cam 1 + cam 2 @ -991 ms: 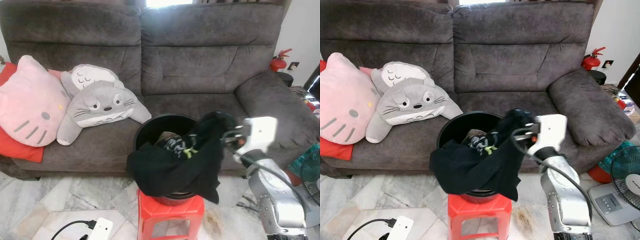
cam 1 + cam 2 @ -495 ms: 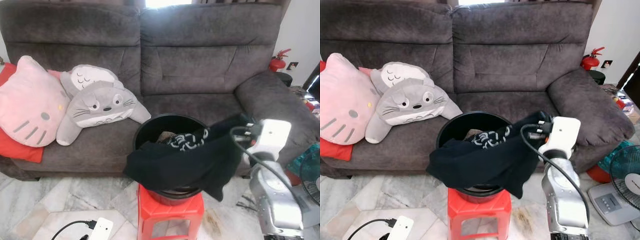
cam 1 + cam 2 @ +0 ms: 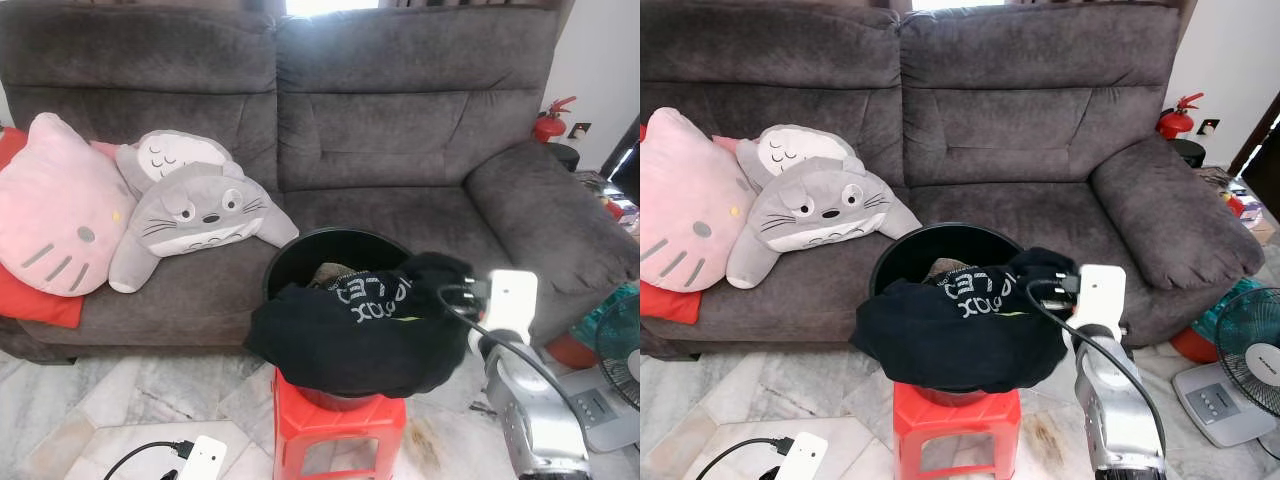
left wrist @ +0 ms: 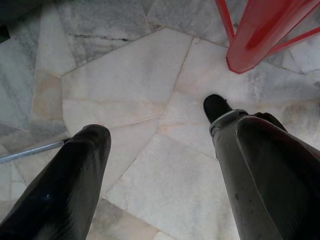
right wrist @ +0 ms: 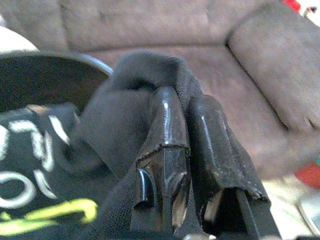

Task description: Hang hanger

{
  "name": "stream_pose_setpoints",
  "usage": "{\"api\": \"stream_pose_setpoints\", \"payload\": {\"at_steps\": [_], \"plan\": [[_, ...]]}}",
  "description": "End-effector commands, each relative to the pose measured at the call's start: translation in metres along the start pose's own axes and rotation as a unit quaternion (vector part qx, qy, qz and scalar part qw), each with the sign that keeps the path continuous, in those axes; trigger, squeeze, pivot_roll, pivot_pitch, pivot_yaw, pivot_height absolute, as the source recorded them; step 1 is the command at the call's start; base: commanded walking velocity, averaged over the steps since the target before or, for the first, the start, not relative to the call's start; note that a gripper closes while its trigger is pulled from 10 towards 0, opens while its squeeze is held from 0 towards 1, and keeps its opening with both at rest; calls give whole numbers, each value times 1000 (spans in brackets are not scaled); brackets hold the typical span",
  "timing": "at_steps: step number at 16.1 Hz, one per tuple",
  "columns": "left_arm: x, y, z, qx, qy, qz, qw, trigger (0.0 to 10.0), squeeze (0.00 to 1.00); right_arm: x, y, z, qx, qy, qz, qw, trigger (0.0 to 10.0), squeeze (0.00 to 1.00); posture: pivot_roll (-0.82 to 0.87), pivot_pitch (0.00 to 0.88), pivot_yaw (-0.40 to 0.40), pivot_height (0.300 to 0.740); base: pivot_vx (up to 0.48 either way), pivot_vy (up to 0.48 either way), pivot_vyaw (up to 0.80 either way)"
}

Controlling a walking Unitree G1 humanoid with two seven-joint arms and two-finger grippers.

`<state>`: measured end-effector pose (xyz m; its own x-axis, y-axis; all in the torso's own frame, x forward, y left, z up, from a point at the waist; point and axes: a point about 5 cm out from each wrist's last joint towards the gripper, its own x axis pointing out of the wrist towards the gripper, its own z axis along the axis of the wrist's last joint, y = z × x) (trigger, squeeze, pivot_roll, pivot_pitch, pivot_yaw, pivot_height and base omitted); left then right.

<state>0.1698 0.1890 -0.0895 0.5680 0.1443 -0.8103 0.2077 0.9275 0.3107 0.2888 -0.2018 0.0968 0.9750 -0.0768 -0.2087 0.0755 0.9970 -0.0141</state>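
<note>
Pinching a fold of the black shirt (image 3: 350, 330) (white lettering up) in the right gripper (image 5: 187, 107), fingers closed, over the black bucket (image 3: 300, 262) on the red stool (image 3: 335, 420); left gripper (image 4: 165, 135) spread above floor.

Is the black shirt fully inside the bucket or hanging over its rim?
Hanging over: the black shirt drapes across the front rim of the black bucket, and the right gripper pinches one corner.

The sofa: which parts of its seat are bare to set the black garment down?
Bare: the seat cushion between the grey plush and the armrest. Crowded: the seat's left, with the pink pillow. The right end effector grips the black garment over the bucket.
</note>
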Motion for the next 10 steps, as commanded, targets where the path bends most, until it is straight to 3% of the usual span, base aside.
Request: {"api": "stream_pose_setpoints", "payload": {"at_steps": [1,10], "plan": [[-1,-3,-4,-6,10,-6,1000,10000,0,4,3,10,2,-20,21,1000,0,0,-164,3,-25,740,0,0,0],[-1,-3,-4,-10,12,-10,1000,10000,0,30,-3,3,-11,20,12,1000,0,0,-160,12,-24,740,0,0,0]]}}
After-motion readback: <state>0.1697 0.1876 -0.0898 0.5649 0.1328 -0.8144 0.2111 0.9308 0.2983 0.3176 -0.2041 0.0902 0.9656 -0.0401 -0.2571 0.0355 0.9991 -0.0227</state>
